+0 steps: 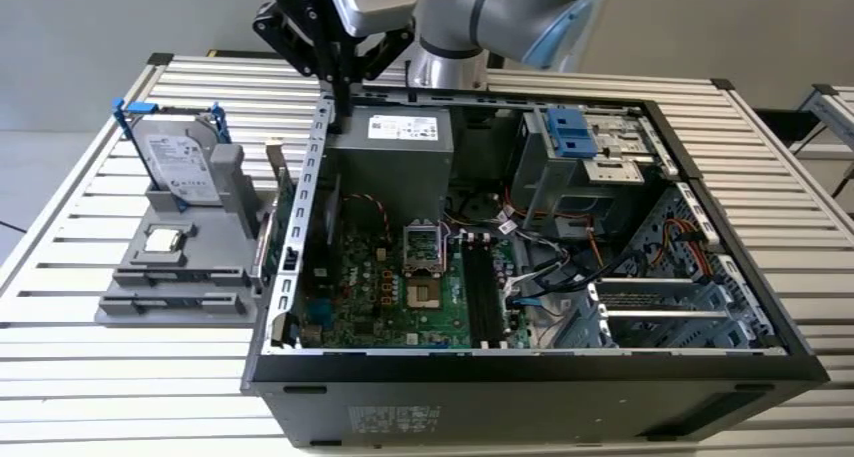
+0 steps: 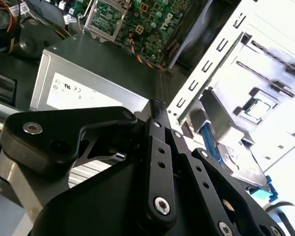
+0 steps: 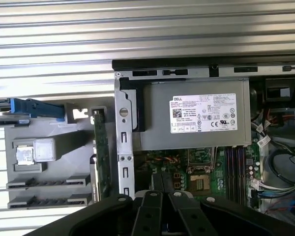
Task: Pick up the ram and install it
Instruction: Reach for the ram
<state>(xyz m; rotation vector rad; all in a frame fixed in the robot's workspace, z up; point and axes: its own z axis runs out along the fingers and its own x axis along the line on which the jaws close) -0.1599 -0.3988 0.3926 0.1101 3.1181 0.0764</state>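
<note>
Black and bare, my two fingers are pressed together with nothing between them. My one gripper [image 1: 343, 110] hangs above the open black computer tower case [image 1: 534, 365], over the corner where its single grey metal power supply box [image 1: 394, 152] meets the perforated side wall on the exterior view's left. The one expansion card, a long, narrow green circuit board with a metal bracket, stands on its edge in the grey plastic holding fixture [image 1: 174, 302], on the side nearest the case and just beside that wall; I am not touching it. The same fixture carries one silver box-shaped hard drive with blue rails [image 1: 180, 162], propped up on a slant, and one small square silver processor chip [image 1: 163, 240] lying flat in its pocket. Inside the case lies one green motherboard [image 1: 387, 287] with long dark memory slots whose number I cannot tell. Case and fixture both rest on one pale slatted metal table [image 1: 120, 387].
</note>
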